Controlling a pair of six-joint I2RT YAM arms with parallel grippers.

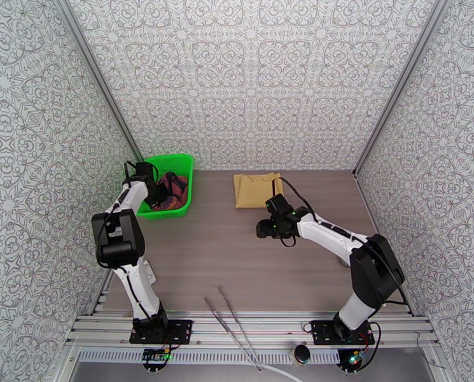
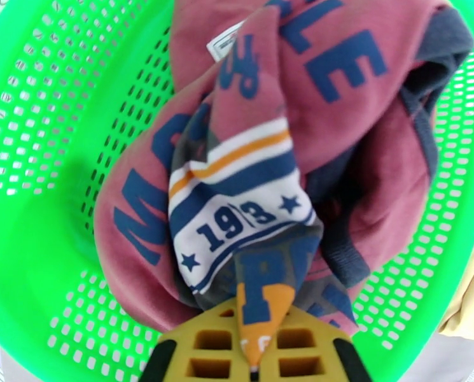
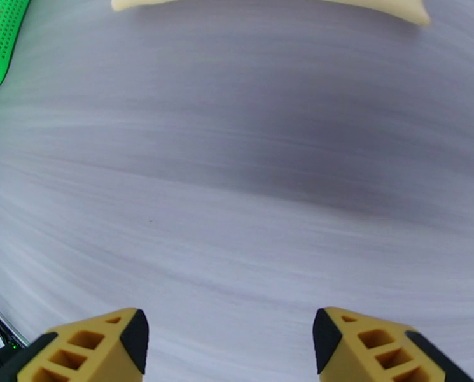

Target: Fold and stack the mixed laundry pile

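Left gripper (image 2: 254, 351) pinches maroon tank top (image 2: 338, 122) in green basket (image 2: 46, 154); right gripper (image 3: 230, 332) spread wide above table (image 3: 237, 186).

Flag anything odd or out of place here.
Long metal tweezers lie across the table's near edge, unrelated to laundry. The maroon top is crumpled in the basket, pinched by the left gripper.

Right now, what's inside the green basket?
A crumpled maroon tank top with navy letters lies in the green basket. The left claw is shut on a fold of it. Anything under the top, and the basket floor there, is covered.
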